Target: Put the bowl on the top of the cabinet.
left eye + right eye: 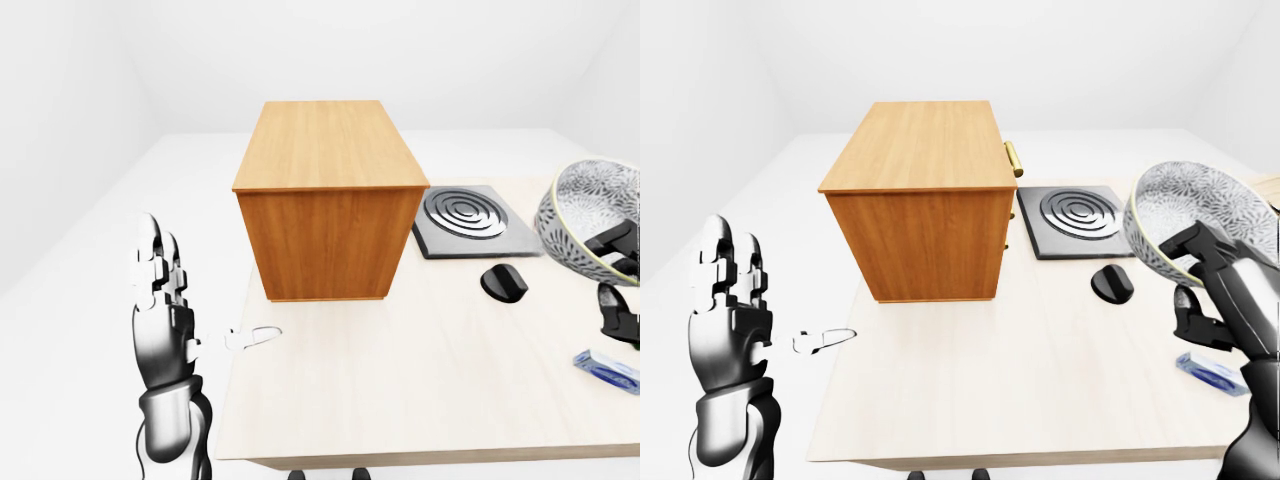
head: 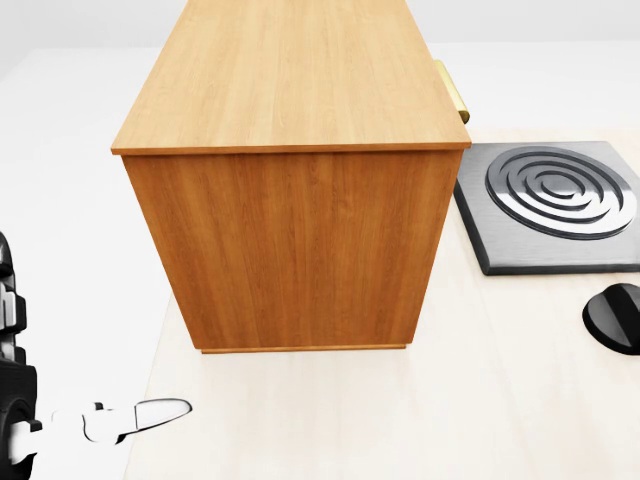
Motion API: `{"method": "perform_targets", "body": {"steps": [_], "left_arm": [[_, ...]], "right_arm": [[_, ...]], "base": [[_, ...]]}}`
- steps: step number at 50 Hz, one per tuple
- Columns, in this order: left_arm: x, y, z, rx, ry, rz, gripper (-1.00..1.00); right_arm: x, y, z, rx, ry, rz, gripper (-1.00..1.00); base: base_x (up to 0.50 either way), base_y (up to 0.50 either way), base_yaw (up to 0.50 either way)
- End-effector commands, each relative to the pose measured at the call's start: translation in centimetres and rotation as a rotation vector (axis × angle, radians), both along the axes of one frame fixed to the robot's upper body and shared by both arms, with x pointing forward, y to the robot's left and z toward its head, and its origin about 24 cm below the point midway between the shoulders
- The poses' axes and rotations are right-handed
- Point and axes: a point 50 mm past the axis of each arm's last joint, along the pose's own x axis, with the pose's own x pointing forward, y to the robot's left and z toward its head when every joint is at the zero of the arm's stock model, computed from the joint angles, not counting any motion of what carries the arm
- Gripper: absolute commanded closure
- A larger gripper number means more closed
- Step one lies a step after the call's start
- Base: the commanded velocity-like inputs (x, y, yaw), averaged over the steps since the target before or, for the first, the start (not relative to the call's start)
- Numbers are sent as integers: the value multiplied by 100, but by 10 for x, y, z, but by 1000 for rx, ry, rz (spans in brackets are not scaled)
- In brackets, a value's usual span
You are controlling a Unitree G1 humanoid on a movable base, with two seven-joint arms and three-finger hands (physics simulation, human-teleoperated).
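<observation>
The bowl (image 1: 1195,215) was held tilted in the right hand (image 1: 1205,285), whose fingers were closed on its rim, lifted clear of the desk (image 1: 1040,380) at about three o'clock in the right-eye view. The cabinet (image 1: 925,215) stood at about eleven o'clock, well apart from the bowl, and nothing was seen on its top. The left hand (image 1: 730,300) was raised at eight o'clock, fingers straight and holding nothing. Pick-up was judged done; carrying across to the cabinet and setting down remained.
</observation>
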Motion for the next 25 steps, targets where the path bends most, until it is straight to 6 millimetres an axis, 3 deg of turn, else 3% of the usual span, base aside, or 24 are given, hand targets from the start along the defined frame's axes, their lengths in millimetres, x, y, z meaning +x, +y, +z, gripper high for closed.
{"method": "perform_targets", "body": {"steps": [1, 3, 11, 15, 16, 19, 25], "left_arm": [[-1, -1, 0, -1, 1, -4, -100], [-1, -1, 0, 0, 0, -5, -100], [-1, -1, -1, 0, 7, -9, -100], [0, -2, -2, -1, 11, -14, -100], [0, -2, -3, -1, 14, -14, -100], [0, -2, -3, 0, 16, -18, -100], [1, -2, -2, -1, 8, -16, -100]], "right_arm": [[-21, 45, 124, -442, -449, 130, 100], [-17, 48, 153, -527, -490, 151, 100], [9, 49, 214, -600, -424, 242, 100], [42, 27, 254, -483, -371, 177, 100], [57, 17, 272, -404, -380, 121, 100], [82, -2, 296, -237, -368, 1, 100], [120, 6, 318, -210, -375, -25, 100]], "base": [[0, 0, 0], [0, 0, 0], [0, 0, 0], [0, 0, 0], [0, 0, 0], [0, 0, 0], [0, 0, 0]]}}
